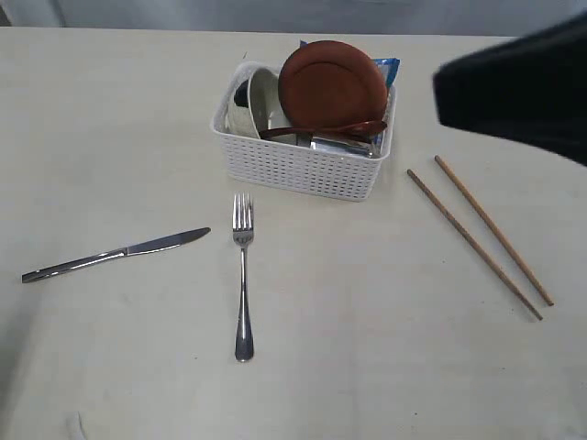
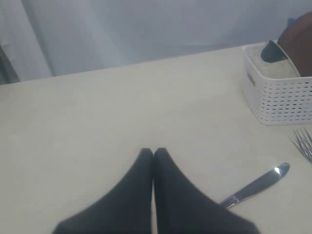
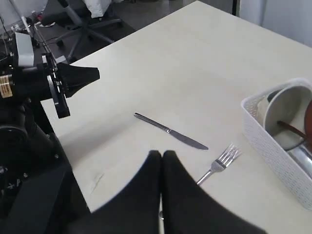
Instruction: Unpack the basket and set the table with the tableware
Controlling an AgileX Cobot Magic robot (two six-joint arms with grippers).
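Unpacking seems abt half done: knife (image 1: pixel 119 252), fork (image 1: pixel 242 275) & chopsticks (image 1: pixel 474 245) lie on the table (image 1: pixel 367 357), but plate (image 1: pixel 332 84), bowl (image 1: pixel 257 103) & wooden spoon (image 1: pixel 321 131) sit in the basket (image 1: pixel 293 171); left gripper (image 2: pixel 154 152) and right gripper (image 3: pixel 161 155) are closed w/ nothing held, so next one must open and reach in.

The left tool (image 2: pixel 154 152) is closed. Its two black fingers (image 2: pixel 139 175) press together along their whole length, the tips meet in a blunt point, and nothing sits between them. The right tool (image 3: pixel 161 155) stands the same way, its fingers (image 3: pixel 183 195) touching from base to tip and holding nothing. Well beyond the right tool's tip, the left arm (image 3: pixel 46 85) is held level. In the exterior view the right arm (image 1: pixel 523 87) is only a dark blur.
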